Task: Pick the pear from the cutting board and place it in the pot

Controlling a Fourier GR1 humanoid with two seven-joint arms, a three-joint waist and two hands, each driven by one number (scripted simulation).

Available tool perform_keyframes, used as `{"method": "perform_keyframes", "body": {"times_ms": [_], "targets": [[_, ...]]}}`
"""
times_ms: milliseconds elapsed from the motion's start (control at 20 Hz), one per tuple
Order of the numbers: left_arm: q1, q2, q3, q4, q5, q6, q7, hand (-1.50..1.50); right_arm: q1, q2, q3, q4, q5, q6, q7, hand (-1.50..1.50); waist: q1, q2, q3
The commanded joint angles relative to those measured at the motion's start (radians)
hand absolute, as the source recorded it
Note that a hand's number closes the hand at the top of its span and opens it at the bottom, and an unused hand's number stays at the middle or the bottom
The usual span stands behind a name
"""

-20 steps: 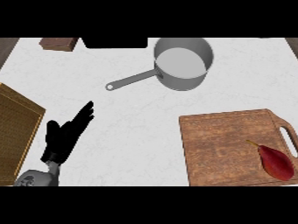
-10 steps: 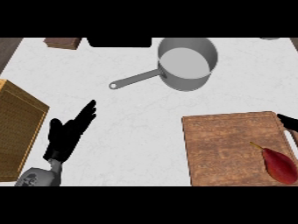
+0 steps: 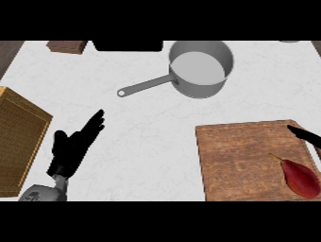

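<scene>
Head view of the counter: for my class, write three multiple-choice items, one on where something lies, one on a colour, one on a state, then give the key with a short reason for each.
1. Where does the pear lie?
A. in the pot
B. on the cutting board, near its right end
C. on the bare counter

2. What colour is the pear?
A. dark red
B. green
C. yellow

3. How is the left hand?
A. curled round the pot's handle
B. pinching the pear
C. open, fingers straight, holding nothing

Key: B, the pear rests on the wooden board beside its handle slot. A, its skin is dark red with a thin stem. C, the left hand lies flat over the counter, far from the pot, while the right hand shows only at the board's right edge.
</scene>
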Motion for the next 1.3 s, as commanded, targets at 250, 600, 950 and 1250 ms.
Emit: {"method": "perform_keyframes", "body": {"times_ms": [250, 600, 950, 1250], "targets": [[-0.007, -0.022, 0.037, -0.017, -0.031, -0.026, 0.013, 0.0, -0.109, 0.04, -0.038, 0.325, 0.152, 0.045, -0.28, -1.5, -0.001, 0.0, 0.0], [-0.058, -0.019, 0.066, 0.079, -0.017, -0.06, -0.024, 0.0, -0.107, 0.072, -0.033, 0.394, 0.006, 0.163, -0.332, -1.5, -0.001, 0.002, 0.0], [0.004, -0.037, 0.033, -0.037, -0.049, -0.033, 0.049, 0.0, -0.179, 0.095, -0.019, 0.479, -0.054, 0.222, -0.245, -1.5, 0.004, -0.001, 0.0], [-0.054, -0.052, 0.07, 0.057, -0.047, -0.048, -0.01, 0.0, -0.191, 0.198, 0.04, 0.586, -0.024, 0.165, -0.27, -1.5, 0.003, 0.003, 0.001]]}}
